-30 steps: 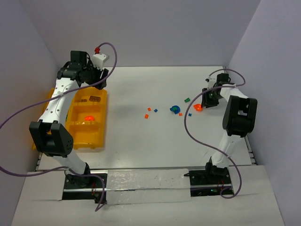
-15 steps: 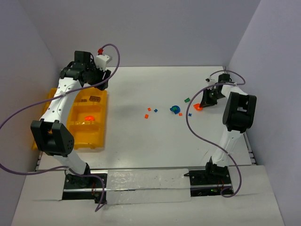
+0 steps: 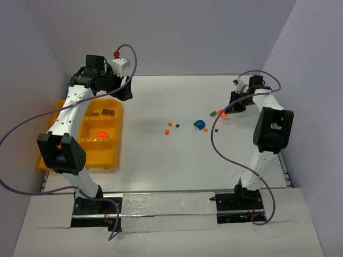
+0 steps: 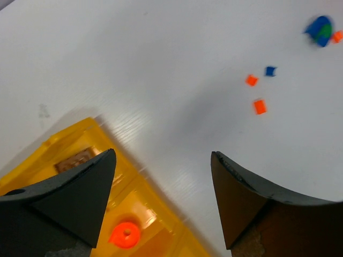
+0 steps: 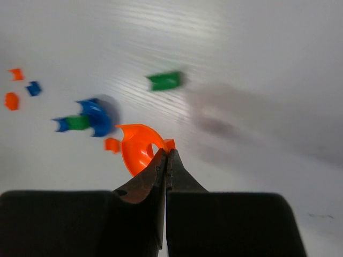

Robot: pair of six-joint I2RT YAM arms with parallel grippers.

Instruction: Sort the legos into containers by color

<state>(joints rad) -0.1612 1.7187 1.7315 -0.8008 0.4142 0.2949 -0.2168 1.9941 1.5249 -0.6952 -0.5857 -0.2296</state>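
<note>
The yellow-orange tray (image 3: 113, 155) lies at the table's left; an orange round lego (image 3: 101, 134) and a brown piece (image 3: 107, 112) sit in its bins. My left gripper (image 3: 125, 92) hangs open and empty past the tray's far right corner; in the left wrist view (image 4: 162, 155) its jaws stand wide apart over the tray edge (image 4: 142, 184). My right gripper (image 3: 227, 110) is shut on an orange curved lego (image 5: 135, 147), held above the table. A blue curved lego (image 3: 200, 125) lies near mid-table, and a green brick (image 5: 165, 80) beside it.
Small orange and blue bits (image 3: 170, 127) lie scattered mid-table, seen also in the left wrist view (image 4: 260, 106). A small orange bit (image 5: 111, 144) and a green piece (image 5: 77, 122) lie by the blue curved lego. Walls close in on three sides.
My right gripper has lifted the orange curved lego off the table and moved it slightly toward the far side. My left gripper has shifted slightly right, still by the tray's far right corner.
</note>
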